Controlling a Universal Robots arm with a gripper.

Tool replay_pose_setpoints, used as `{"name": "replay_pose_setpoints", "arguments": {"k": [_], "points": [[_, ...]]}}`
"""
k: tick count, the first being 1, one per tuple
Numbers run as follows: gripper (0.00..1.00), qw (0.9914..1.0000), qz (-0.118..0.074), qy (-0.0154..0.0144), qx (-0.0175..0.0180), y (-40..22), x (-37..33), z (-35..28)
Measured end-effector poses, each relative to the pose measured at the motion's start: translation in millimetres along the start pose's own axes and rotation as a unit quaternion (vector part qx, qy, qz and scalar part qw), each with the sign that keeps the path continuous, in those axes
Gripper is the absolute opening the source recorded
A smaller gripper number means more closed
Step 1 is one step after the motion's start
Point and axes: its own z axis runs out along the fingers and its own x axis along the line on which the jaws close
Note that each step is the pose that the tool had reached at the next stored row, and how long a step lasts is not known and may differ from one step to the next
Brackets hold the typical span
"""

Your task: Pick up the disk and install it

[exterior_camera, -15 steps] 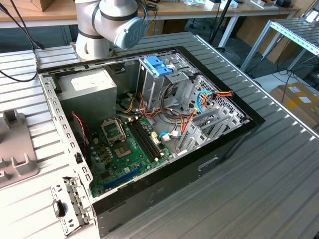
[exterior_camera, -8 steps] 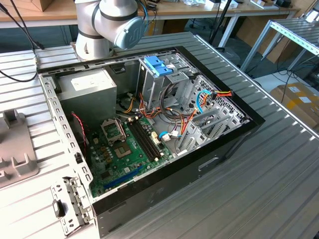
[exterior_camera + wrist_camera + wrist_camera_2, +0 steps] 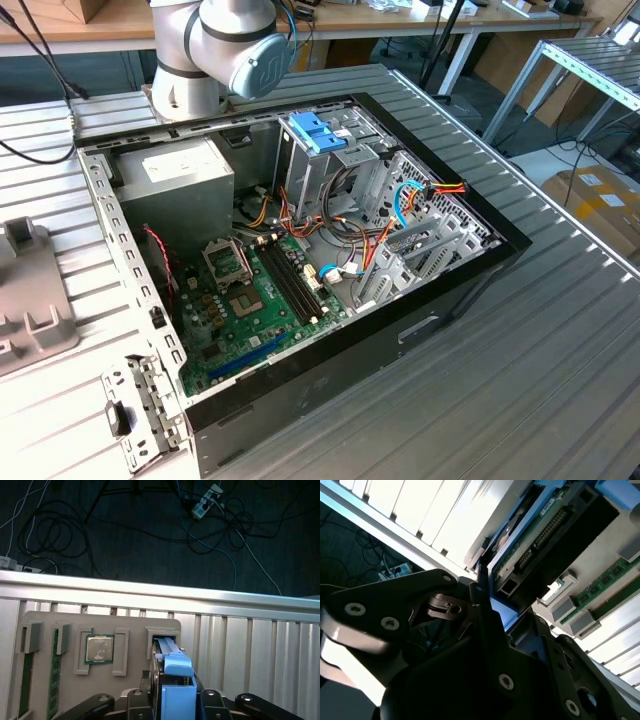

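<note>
Centrally, in the first wrist view, the disk stands on edge in a slot of a grey moulded holder, w/ its light-blue bracket facing the camera. The gripper straddles it, w/ one black finger on each side and the jaws closed tight against the bracket. The second wrist view shows the same disk side-on: green circuit board & connector pins exposed, blue rail along its edge, a finger pressed beside it. The holder also carries a square processor chip in its own recess and green memory sticks in narrow slots, both apart from the disk. It lies on a ribbed metal table. Beyond the table edge is dark floor w/ loose cables. In the exterior view the arm rises behind an open computer case. Inside the case are the motherboard, a grey power supply toward the exterior view's left, & a blue two-tab piece on the drive cage.
</note>
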Motion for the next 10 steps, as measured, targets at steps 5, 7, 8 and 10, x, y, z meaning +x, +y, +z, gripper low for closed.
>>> {"name": "replay_pose_setpoints", "arguments": {"k": [5, 7, 8, 10], "points": [[0.38, 1.0, 0.0, 0.0, -0.0001, 0.3, -0.4, -4.1], [0.38, 1.0, 0.0, 0.0, -0.0001, 0.4, -0.6, -6.1], [0.38, 1.0, 0.0, 0.0, -0.0001, 0.5, -0.7, -6.9], [0.38, 1.0, 0.0, 0.0, -0.0001, 0.6, -0.9, -9.1]]}}
